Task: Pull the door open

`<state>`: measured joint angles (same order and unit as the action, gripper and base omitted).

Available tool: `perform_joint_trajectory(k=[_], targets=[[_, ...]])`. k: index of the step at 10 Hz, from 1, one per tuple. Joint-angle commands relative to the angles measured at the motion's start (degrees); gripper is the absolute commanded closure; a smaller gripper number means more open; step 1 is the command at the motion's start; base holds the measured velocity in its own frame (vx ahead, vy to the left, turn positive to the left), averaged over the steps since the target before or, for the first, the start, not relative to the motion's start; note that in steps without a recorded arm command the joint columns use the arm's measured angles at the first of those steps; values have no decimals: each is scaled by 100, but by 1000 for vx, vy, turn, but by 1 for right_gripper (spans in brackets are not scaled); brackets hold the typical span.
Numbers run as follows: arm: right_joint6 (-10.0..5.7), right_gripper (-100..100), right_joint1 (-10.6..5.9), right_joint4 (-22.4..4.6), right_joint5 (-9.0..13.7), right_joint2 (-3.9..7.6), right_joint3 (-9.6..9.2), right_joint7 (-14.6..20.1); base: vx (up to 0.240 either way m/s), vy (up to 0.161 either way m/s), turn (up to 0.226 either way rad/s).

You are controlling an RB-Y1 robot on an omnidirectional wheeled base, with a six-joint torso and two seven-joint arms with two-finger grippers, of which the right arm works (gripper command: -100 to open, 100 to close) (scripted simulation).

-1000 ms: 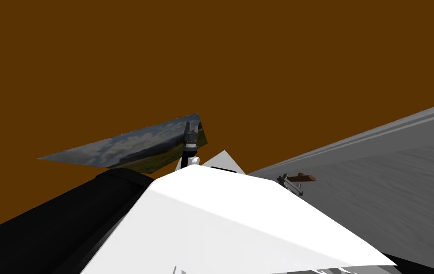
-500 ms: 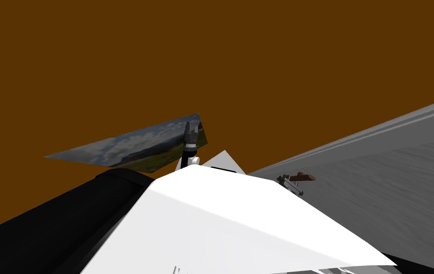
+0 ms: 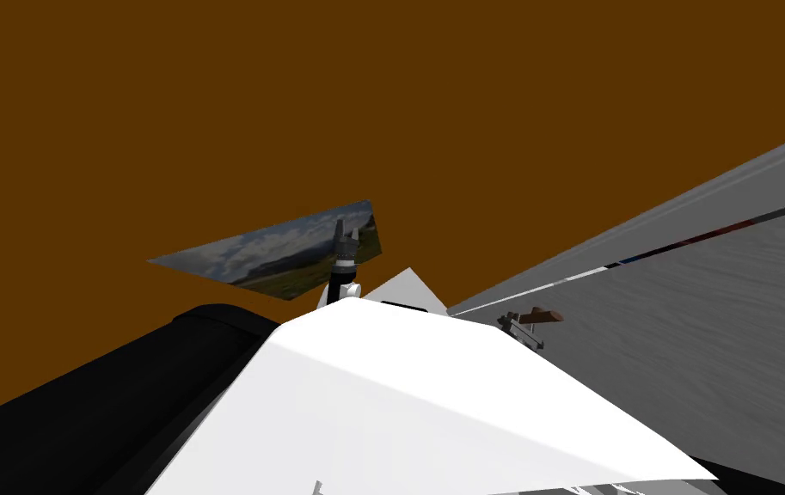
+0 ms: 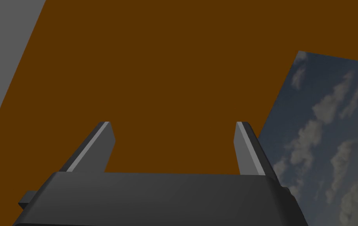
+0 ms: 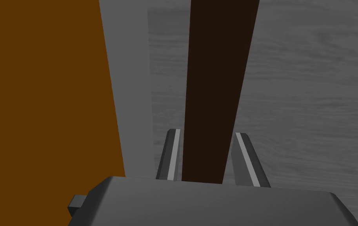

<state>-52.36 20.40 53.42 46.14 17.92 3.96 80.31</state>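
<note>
The grey door [image 3: 708, 344] fills the right of the head view, with its grey frame [image 3: 640, 245] beside it. A thin bright gap [image 3: 683, 243] runs between door and frame. My right gripper [image 3: 521, 326] is shut on the dark brown door handle [image 3: 543, 316]. In the right wrist view the handle [image 5: 217, 86] runs as a long bar between the two fingers [image 5: 173, 155], which press its sides; the right gripper [image 5: 207, 135] faces the door [image 5: 311, 98]. My left gripper [image 3: 346, 234] is raised in front of the brown wall and stands open [image 4: 174, 127], holding nothing.
A brown wall [image 3: 382, 103] spans the view ahead, very close. A landscape picture [image 3: 279, 253] hangs on it behind the left gripper. The door frame [image 5: 129, 86] stands between the door and the wall by the right hand.
The door has swung a little out of its frame, and a thin gap has appeared along its edge. The handle and right gripper came slightly toward me. My head view has shifted.
</note>
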Motion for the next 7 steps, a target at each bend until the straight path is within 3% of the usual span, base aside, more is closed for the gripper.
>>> perform_joint_trajectory(k=[1,3,4,5,7], targets=[[3,100,51,86,-110,32,-192,104,-248,67,72],[-9,100,94,154,-220,85,-372,206,-274,-3,105],[-15,100,97,124,-180,65,-304,169,-112,-1,42],[-43,100,139,177,-281,94,-464,240,-159,47,65],[-74,100,182,231,-365,138,-589,303,-238,21,58]])
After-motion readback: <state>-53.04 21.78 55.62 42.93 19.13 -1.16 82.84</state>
